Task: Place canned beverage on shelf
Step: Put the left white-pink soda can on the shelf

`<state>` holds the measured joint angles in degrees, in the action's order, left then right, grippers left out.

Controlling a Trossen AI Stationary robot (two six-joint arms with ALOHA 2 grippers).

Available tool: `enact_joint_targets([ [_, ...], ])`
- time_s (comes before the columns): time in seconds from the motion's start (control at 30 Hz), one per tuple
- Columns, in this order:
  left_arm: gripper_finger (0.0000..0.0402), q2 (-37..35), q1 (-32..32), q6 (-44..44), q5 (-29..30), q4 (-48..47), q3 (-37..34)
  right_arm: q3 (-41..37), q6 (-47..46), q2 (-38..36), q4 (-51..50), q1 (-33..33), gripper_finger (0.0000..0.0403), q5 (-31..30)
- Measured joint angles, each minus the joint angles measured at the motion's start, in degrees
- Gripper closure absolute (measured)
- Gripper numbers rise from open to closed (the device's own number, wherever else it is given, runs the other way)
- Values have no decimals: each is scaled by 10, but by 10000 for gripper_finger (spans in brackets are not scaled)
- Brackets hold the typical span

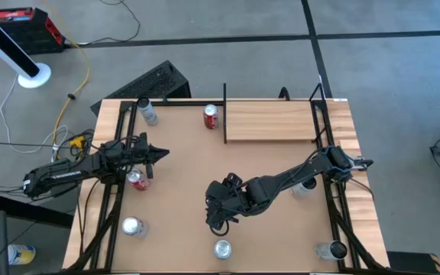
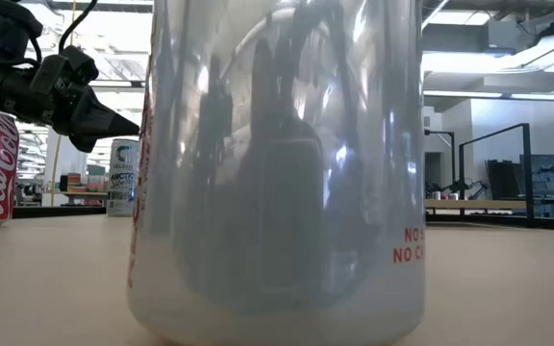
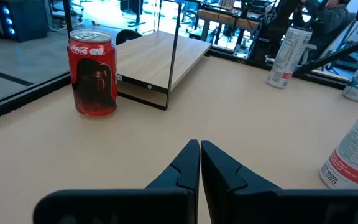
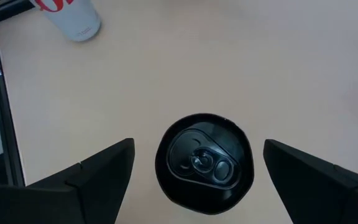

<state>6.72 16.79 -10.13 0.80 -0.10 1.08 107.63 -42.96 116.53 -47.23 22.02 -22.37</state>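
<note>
A pale can with a dark top (image 4: 204, 165) stands upright near the table's near edge (image 1: 222, 248); in the low view it fills the picture (image 2: 277, 173). My right gripper (image 4: 199, 149) hangs open above it, slanting down, one finger on either side and clear of it (image 1: 218, 220). The shelf (image 1: 270, 122), a pale wood plank with a black rail at its left end, lies at the far right; it also shows in the left wrist view (image 3: 160, 56). My left gripper (image 3: 200, 146) waits shut at the table's left (image 1: 159, 153).
A red can (image 1: 211, 116) stands by the shelf's rail end (image 3: 93, 73). Other cans stand at the far left (image 1: 149, 112), by my left gripper (image 1: 137, 179), near left (image 1: 132, 226), under my right arm (image 1: 304, 187) and near right (image 1: 333, 250).
</note>
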Motion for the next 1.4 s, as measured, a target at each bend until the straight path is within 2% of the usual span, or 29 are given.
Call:
enact_joint_targets([
  [0.4,402,0,0,0,0,0,0,1,-1,43,3,-4,23,16],
  [1.23,402,0,0,0,0,0,0,38,25,44,-38,-8,23,28],
  [1.4,402,0,0,0,0,0,0,38,32,44,-38,-8,35,25],
])
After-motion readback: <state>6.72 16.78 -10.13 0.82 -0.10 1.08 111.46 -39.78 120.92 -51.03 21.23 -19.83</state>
